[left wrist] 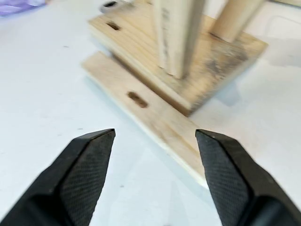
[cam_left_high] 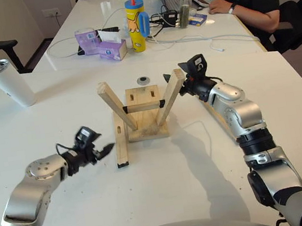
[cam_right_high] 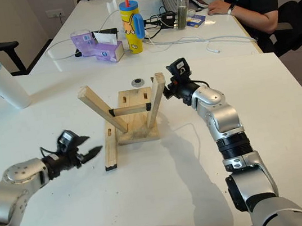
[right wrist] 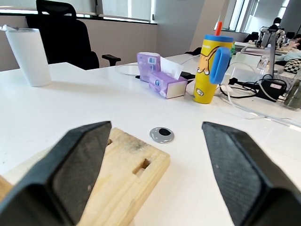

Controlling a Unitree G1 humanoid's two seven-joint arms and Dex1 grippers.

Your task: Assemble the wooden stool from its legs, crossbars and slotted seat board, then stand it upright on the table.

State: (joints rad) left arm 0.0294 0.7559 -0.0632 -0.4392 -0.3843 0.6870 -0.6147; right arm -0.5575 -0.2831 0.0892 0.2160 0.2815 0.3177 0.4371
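Stool (cam_left_high: 147, 127) sits upturned; its leg partly hides the spread-open right gripper (right wrist: 156, 127), left gripper (left wrist: 155, 133) gaping empty nearby.

No legible text, numbers or signs anywhere (faint print on purple tissue box (right wrist: 162, 79), beyond right gripper (right wrist: 156, 126), too small to read).

- Seat board (cam_left_high: 147, 126): flat on the white surface (cam_left_high: 204, 162), with slots in its far end.
- Left leg (cam_left_high: 115, 104) and right leg (cam_left_high: 171, 96): standing in the board, splayed and joined by a crossbar (cam_left_high: 143, 107).
- Loose leg (cam_left_high: 121, 146): lying along the board's left edge.
- Left tool (cam_left_high: 104, 150): fingers apart, near the loose leg.
- Right tool (cam_left_high: 175, 78): at the right leg's top.
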